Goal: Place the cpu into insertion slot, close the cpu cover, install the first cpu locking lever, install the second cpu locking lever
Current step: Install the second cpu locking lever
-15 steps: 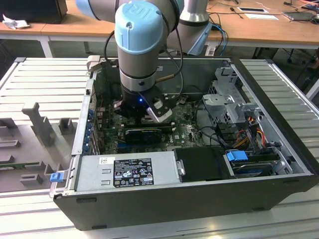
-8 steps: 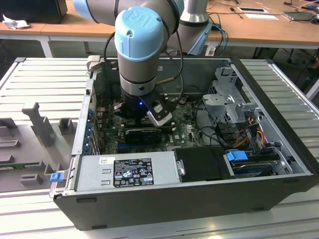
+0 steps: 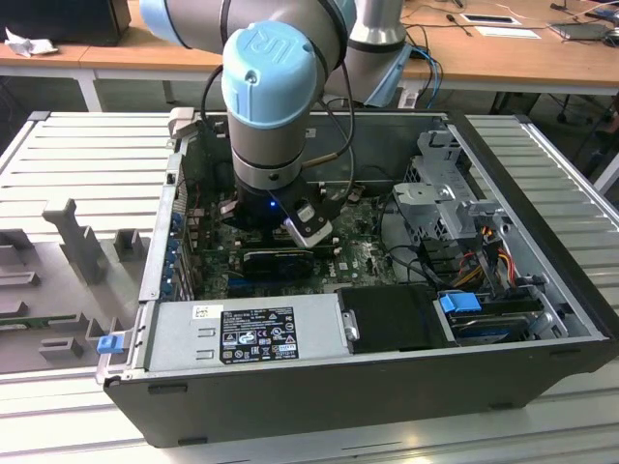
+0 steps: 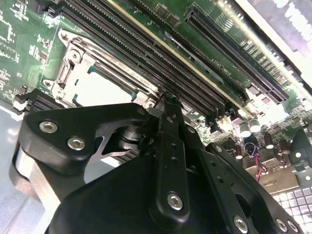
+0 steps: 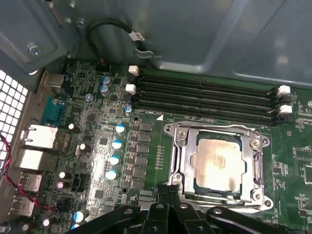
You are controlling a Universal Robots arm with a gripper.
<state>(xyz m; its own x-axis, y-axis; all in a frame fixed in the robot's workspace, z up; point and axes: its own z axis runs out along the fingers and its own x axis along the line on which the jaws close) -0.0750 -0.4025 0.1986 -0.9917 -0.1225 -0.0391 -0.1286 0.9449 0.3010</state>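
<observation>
Exterior view first: we see the arm reaching down into the open computer case (image 3: pixel 387 387), its gripper (image 3: pixel 290 232) low over the green motherboard (image 3: pixel 363 259), placed there because the socket work sits deep between the case walls.

Second wrist view: the gripper (image 4: pixel 168 105) has its black fingers (image 4: pixel 168 146) pressed together with nothing between them, tips just beside the edge of the cpu cover (image 4: pixel 83 58). The cpu (image 4: pixel 102 90) shows pale and flat inside the frame.

First wrist view: the cpu (image 5: pixel 218 161) lies seated in the insertion slot (image 5: pixel 218 191), its silver-grey top square and dull, and the cpu cover (image 5: pixel 180 151) lies down around it, window framing the chip. The fingertips meet at the cover's near edge; whether they touch it or a locking lever we cannot tell.
</observation>
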